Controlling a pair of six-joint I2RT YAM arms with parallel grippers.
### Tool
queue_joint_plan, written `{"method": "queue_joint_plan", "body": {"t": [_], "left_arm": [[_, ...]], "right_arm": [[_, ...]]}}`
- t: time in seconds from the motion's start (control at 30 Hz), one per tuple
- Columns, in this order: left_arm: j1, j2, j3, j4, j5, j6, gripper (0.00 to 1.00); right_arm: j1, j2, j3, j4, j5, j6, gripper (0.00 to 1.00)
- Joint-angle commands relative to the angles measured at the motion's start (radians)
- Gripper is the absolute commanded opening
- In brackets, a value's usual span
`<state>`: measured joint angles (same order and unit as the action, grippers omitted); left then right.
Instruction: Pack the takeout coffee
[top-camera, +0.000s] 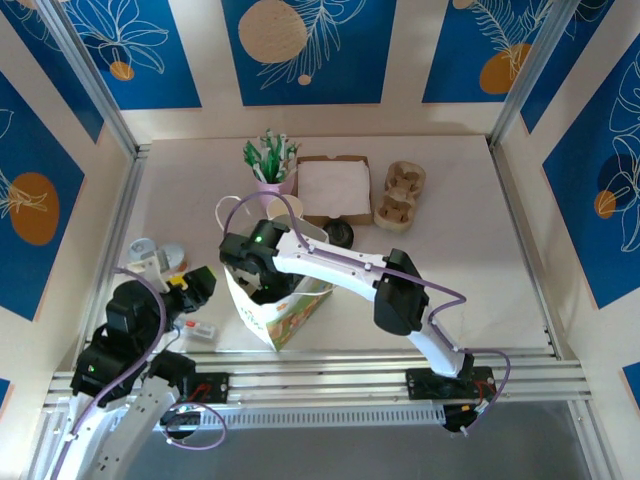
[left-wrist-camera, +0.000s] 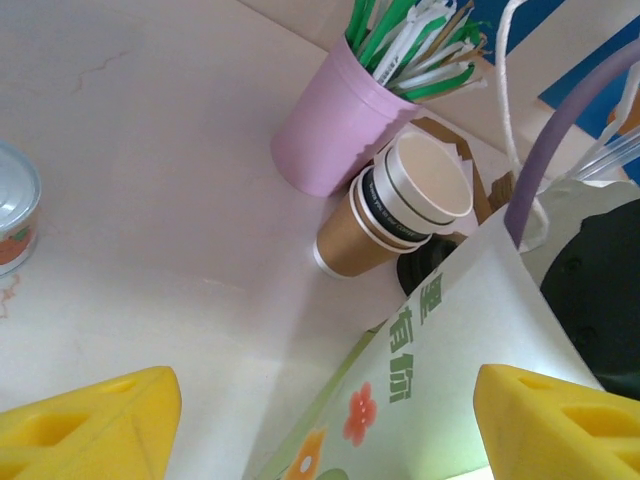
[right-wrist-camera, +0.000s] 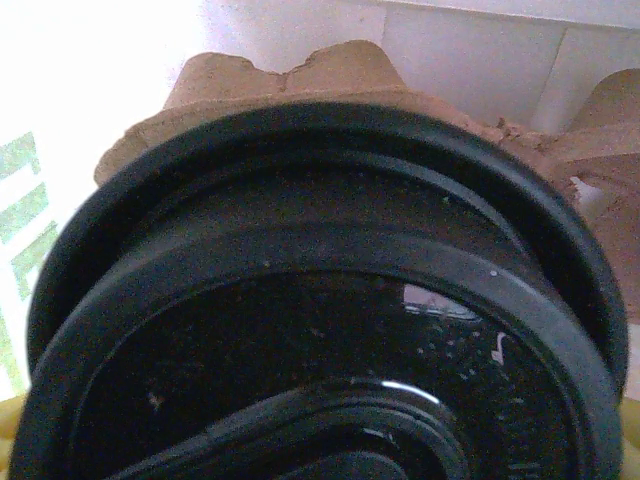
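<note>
the right claw (top-camera: 262, 265) is reaching down into the mouth of the bag (top-camera: 278, 312). the coffee (right-wrist-camera: 320, 350) is sitting inside the bag right under the wrist camera, with its black lid facing up and the cup body hidden. a pulp tray (right-wrist-camera: 290, 75) is showing just behind the lid, also inside the bag. the jaws are standing wide, but i cannot tell whether they are clamping the cup or hanging free of it. the left claw (left-wrist-camera: 320, 430) is gaping with nothing between its fingers, hovering just beside the bag without touching it.

as i am judging it, nothing is bracing the bag. the right wrist or its cable could be dragging on a wall or handle while coming out, tipping the bag toward the cups (left-wrist-camera: 400, 215) on its far side. if the cup is not sitting flat in the bag, letting go risks leaving it leaning and leaking at the lid.
</note>
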<state>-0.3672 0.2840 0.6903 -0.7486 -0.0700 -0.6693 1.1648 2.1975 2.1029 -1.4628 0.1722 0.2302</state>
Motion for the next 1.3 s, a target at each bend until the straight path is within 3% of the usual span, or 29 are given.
{"method": "queue_joint_plan", "body": {"t": [0.0,0.83,1.27], "left_arm": [[-0.006,0.006,0.008,-0.015,-0.035,0.032,0.76],[-0.006,0.004,0.0,-0.021,-0.05,0.028,0.76],[-0.006,0.017,0.001,-0.014,-0.048,0.03,0.76]], "right_arm": [[0.012,0.019,-0.053,-0.012,0.002,0.023,0.76],[0.018,0.041,-0.141,0.049,0.021,0.057,0.77],[0.001,0.029,-0.039,0.007,0.025,0.036,0.83]]}}
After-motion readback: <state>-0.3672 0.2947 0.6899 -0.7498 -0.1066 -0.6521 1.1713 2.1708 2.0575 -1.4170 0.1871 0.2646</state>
